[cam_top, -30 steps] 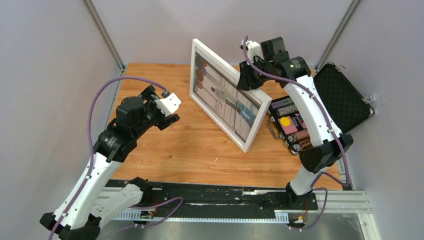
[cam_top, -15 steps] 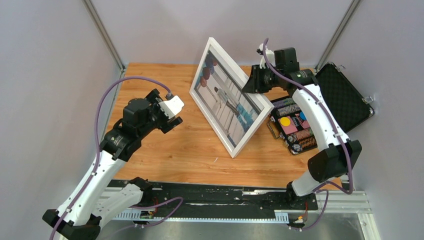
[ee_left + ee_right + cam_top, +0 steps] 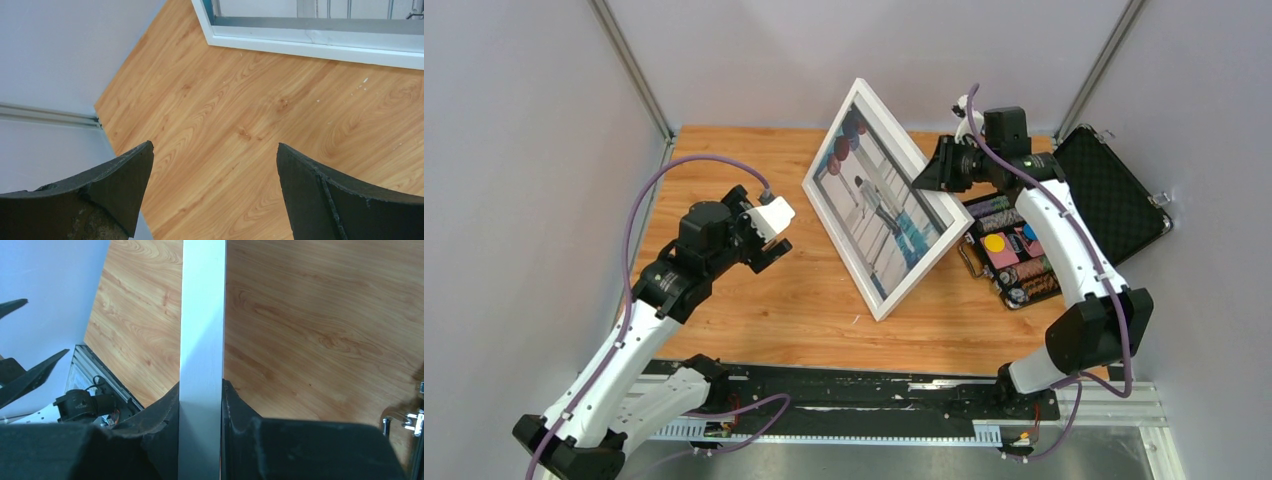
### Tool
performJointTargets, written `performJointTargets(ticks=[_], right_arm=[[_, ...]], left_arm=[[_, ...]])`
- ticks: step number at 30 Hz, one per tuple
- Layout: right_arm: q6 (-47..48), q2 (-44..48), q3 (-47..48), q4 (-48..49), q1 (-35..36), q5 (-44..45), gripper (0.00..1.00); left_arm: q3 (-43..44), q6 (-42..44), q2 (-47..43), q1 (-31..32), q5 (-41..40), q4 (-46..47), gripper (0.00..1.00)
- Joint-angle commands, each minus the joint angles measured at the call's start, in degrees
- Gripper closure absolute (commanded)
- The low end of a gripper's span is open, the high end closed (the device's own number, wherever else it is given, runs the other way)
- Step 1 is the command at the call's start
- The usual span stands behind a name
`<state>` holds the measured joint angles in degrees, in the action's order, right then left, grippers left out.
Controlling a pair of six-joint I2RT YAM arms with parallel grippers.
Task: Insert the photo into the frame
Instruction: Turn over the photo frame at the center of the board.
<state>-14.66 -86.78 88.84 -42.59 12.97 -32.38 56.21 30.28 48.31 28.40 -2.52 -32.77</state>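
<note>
**woodgrain_99:** Overhead shot first. What's in the black case [image 3: 1114,195] at the right edge?

**tilt_fan:** It's open, with an egg-crate foam lid. The tray holds ribbed cylinders, a yellow disc, a blue one and a pink panel. The small bits are too tiny to call.

**woodgrain_99:** And the frame [image 3: 921,272]?

**tilt_fan:** Centre of the picture, tipped up on the orange wood-grain table [image 3: 754,300]. It's a thin white rectangle with its face turned left and upward. The long axis runs from top centre down toward the lower right. The photo [image 3: 874,205] shows inside the border, with the balloons at the upper end. The right gripper [image 3: 929,172] pinches the upper right long edge. I can't tell if the bottom corner touches the wood. The left gripper [image 3: 774,235] hangs left of the frame, well apart from it.

**woodgrain_99:** Left wrist cam?

**tilt_fan:** Two dark, rough fingers [image 3: 120,190] are spread wide over bare wood, holding nothing. The frame's white edge crosses the top of the picture.

**woodgrain_99:** Right wrist?

**tilt_fan:** The frame's smooth white edge [image 3: 202,340] runs straight up the middle, clamped tight between both black pads [image 3: 160,415].
</note>
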Motion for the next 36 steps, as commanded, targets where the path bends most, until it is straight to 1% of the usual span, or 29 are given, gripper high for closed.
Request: performJointTargets(ticks=[1, 5, 10, 16, 23, 32, 33, 36], right_arm=[[-6.5, 4.0, -0.3, 10.8, -1.5, -6.7, 1.0], [-9.3, 4.5, -3.6, 13.7, -2.2, -7.8, 1.0], [-12.8, 6.4, -8.2, 20.2, -2.5, -8.4, 1.0], [-15.8, 9.0, -13.7, 26.2, -2.5, -7.1, 1.0], [-18.6, 10.2, -20.3, 30.3, -2.8, -5.7, 1.0], [-21.6, 11.4, -30.1, 37.7, -4.6, -5.3, 1.0], [-21.8, 11.4, -31.3, 38.5, -4.8, -5.1, 1.0], [-22.4, 11.1, -34.9, 40.9, -5.2, -4.6, 0.94]], left_arm=[[-0.6, -1.8, -0.6, -0.3, 0.6, 0.6, 0.0], [-0.6, -2.2, -0.2, -0.3, 0.6, 0.2, 0.0], [-1.3, -2.9, 0.2, -0.3, 0.6, 0.8, 0.0], [-2.1, -3.5, 0.2, -0.8, 1.0, 1.3, 0.0], [-3.0, -3.8, 0.0, -1.0, 1.2, 1.5, 0.0], [-3.7, -3.2, -0.1, -1.1, 1.5, 2.0, 0.0], [-3.8, -3.1, -0.1, -1.1, 1.4, 2.1, 0.0], [-4.0, -2.8, 0.1, -1.1, 1.3, 2.4, 0.0]])
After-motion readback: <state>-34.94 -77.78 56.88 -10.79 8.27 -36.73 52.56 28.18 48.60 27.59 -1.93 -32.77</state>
